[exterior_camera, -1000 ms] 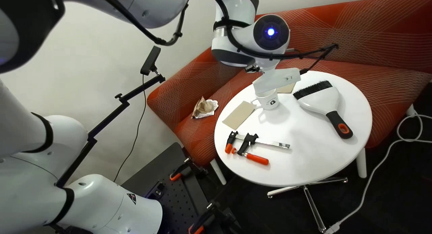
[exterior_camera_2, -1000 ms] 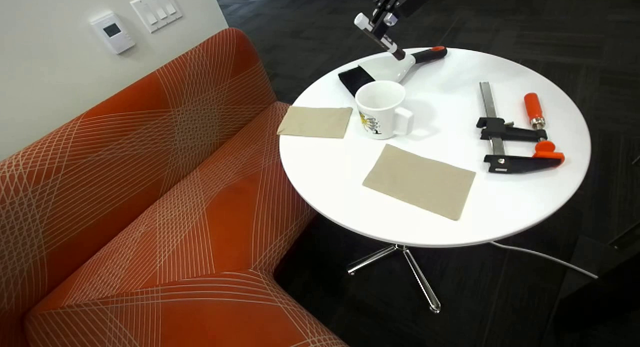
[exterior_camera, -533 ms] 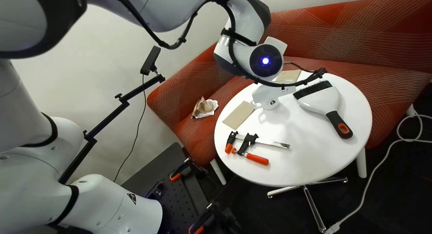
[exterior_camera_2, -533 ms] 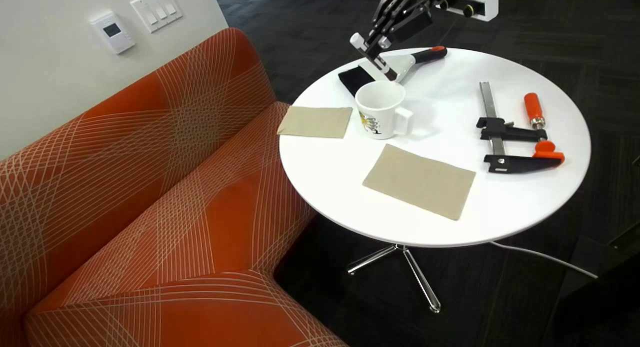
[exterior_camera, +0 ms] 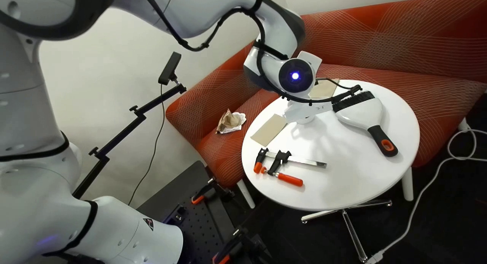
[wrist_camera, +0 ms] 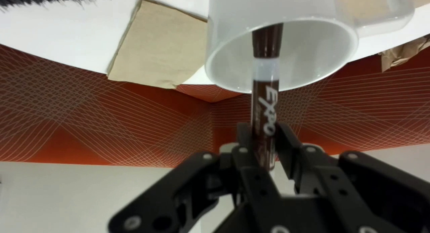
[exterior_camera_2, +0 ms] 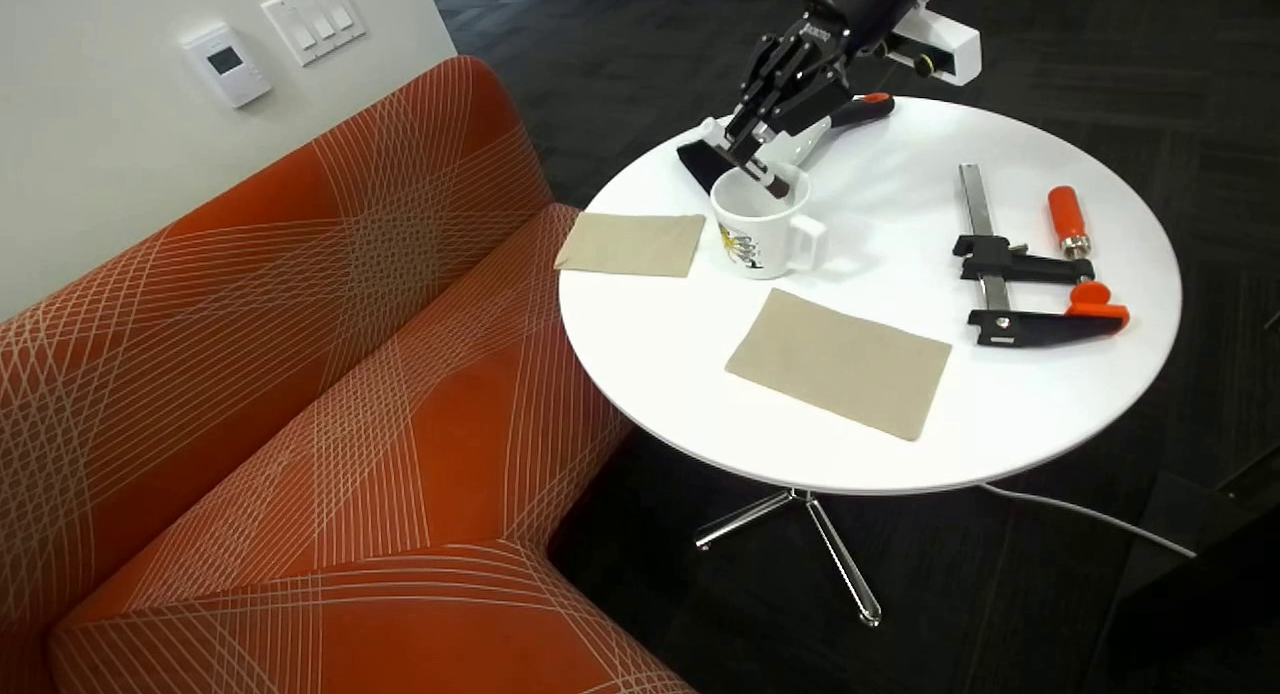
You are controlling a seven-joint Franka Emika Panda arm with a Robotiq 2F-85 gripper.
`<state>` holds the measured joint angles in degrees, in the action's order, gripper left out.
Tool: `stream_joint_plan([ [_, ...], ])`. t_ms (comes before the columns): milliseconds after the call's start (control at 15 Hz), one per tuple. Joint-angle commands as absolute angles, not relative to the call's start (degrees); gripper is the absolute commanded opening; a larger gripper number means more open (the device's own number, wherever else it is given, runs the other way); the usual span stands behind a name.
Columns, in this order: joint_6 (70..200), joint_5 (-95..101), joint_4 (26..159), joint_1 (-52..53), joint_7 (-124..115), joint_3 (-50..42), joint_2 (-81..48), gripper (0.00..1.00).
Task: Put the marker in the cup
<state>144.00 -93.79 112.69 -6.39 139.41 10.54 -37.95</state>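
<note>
The marker (wrist_camera: pixel 265 105) has a dark end, a white band and a dark label reading EXPO. My gripper (wrist_camera: pixel 263 130) is starting to open around it in the wrist view, a finger on each side. The cup (exterior_camera_2: pixel 757 242) is a white mug with a handle and a printed picture, upright on the table. In an exterior view the marker's dark end (exterior_camera_2: pixel 776 186) is tilted down inside the cup's opening, and my gripper (exterior_camera_2: pixel 745 142) is just above the rim. In the wrist view the cup's near rim (wrist_camera: pixel 231 41) hides the marker's tip. Elsewhere the arm covers most of the cup (exterior_camera: pixel 305 120).
A white brush with a black handle (exterior_camera: pixel 361 112) lies near the cup. A red-handled clamp (exterior_camera_2: pixel 990 264) lies on the round white table (exterior_camera_2: pixel 1060 414). Two tan sheets (exterior_camera_2: pixel 840 364) lie beside the cup. A red patterned sofa (exterior_camera_2: pixel 450 414) borders the table.
The arm has lowered toward the table. The gripper and marker have come down from above the brush, and the marker's dark end has entered the cup's opening. The cup has not moved.
</note>
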Motion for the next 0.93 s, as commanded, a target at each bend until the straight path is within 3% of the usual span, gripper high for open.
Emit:
stream_joint_plan([
  [0,143.52,-95.91,112.86,-1.21,139.80,5.71,-36.84,0.59],
  [267,143.66,-96.31,113.33,1.05,139.80,3.57,-36.23,0.90],
  [400,143.68,-96.42,113.48,1.55,140.00,3.09,-35.94,1.00],
  [867,143.21,-95.09,112.62,2.20,139.11,2.38,-36.74,1.00],
])
